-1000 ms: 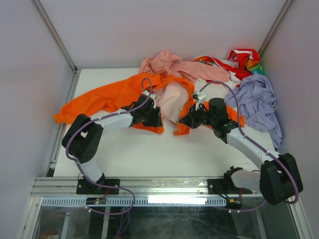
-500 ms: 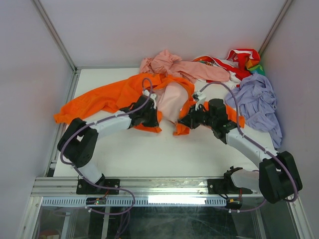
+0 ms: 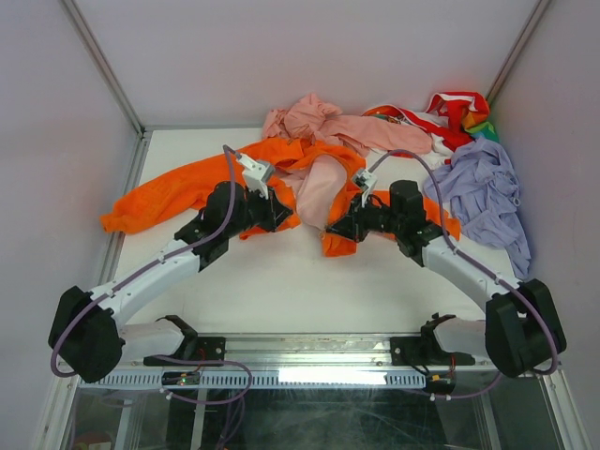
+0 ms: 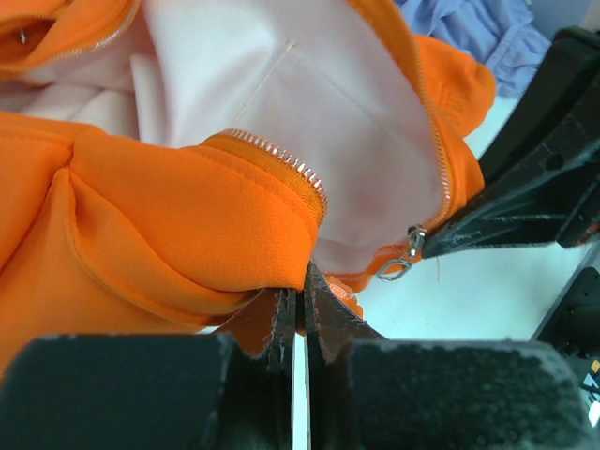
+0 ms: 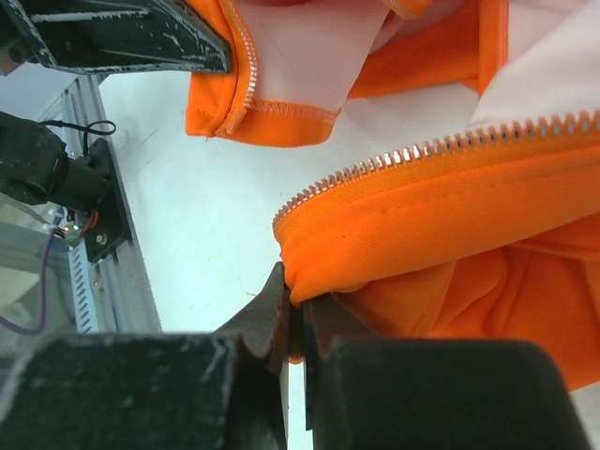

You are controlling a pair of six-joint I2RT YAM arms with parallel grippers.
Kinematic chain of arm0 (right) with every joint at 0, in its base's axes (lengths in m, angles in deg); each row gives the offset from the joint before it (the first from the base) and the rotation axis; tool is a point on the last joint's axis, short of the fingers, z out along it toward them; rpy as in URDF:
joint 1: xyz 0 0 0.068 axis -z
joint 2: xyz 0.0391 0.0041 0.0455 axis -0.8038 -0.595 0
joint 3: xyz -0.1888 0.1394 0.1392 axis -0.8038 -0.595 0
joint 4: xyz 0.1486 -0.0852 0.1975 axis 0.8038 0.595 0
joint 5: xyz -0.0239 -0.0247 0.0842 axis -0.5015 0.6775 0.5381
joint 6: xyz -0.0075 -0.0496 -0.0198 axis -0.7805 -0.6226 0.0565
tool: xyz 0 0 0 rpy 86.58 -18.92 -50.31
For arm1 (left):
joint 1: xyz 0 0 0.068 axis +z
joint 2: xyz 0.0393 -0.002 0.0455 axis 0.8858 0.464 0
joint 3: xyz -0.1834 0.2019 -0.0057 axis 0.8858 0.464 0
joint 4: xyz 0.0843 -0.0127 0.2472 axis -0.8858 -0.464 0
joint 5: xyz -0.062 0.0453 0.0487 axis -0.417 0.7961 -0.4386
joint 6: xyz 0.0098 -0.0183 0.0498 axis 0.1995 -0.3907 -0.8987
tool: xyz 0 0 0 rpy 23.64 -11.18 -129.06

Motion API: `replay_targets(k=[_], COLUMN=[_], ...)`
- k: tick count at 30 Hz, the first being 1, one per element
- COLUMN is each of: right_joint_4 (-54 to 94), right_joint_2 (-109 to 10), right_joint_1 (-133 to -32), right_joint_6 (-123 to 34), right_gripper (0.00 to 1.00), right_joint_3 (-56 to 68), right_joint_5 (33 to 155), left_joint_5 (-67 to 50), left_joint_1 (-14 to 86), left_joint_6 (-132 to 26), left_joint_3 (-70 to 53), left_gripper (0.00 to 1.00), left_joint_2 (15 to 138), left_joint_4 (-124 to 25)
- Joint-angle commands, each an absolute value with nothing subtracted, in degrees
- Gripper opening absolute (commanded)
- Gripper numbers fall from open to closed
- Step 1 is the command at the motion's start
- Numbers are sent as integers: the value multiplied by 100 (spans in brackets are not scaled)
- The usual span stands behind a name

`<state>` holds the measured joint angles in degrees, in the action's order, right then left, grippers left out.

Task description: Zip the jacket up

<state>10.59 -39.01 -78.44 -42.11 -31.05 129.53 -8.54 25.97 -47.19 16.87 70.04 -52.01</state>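
The orange jacket (image 3: 187, 185) lies open across the back of the table, its pale lining (image 3: 314, 187) showing. My left gripper (image 3: 274, 214) is shut on the lower corner of the jacket's left front flap (image 4: 187, 225), just below the zipper teeth (image 4: 281, 161). My right gripper (image 3: 340, 227) is shut on the lower corner of the other flap (image 5: 441, 216), under its row of teeth (image 5: 422, 150). The silver zipper pull (image 4: 405, 258) hangs at the right flap's bottom, close to the right gripper's fingers (image 4: 487, 230). Both corners are held well above the table.
A pale pink garment (image 3: 323, 122) is heaped behind the jacket. A lilac garment (image 3: 483, 192) lies at the right, with red, white and green clothes (image 3: 457, 111) in the back right corner. Enclosure walls stand close on both sides. The metal front rail (image 5: 89, 253) runs along the near edge.
My left arm has stretched out low to the left, and its gripper has closed on the flap corner and risen. The right gripper has shifted a little left with its flap.
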Motion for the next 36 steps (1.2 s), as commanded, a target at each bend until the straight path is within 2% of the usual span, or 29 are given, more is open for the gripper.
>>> replay_targets(k=[1,3,6,14,36], right_joint_4=[1484,1581,796,199,-683], right_joint_2=[-3762,-3869,-4060,-4065,-4377], right_joint_1=[-7922,-7916,-7916,-8002,-8366], right_joint_6=[-5208,-5275,-4608,-3921,-3029], right_gripper=[0,0,0,0,0], right_joint_3=[-2296,-2107,-2121,-2155,-2444], right_joint_5=[13194,13842,14821,15504,15180], left_joint_5=[-1484,-1713,-1951,-2613,-3332], left_joint_1=[2644,2664,2670,2673,2669], left_joint_6=[-5373,-5489,-5718,-6377,-6669], left_joint_3=[1800,1873,1966,2681,3040], left_gripper=[0,0,0,0,0], left_joint_2=[6594,6482,6337,5805,5711], left_joint_4=[-4378,-4187,-3925,-2763,-1805])
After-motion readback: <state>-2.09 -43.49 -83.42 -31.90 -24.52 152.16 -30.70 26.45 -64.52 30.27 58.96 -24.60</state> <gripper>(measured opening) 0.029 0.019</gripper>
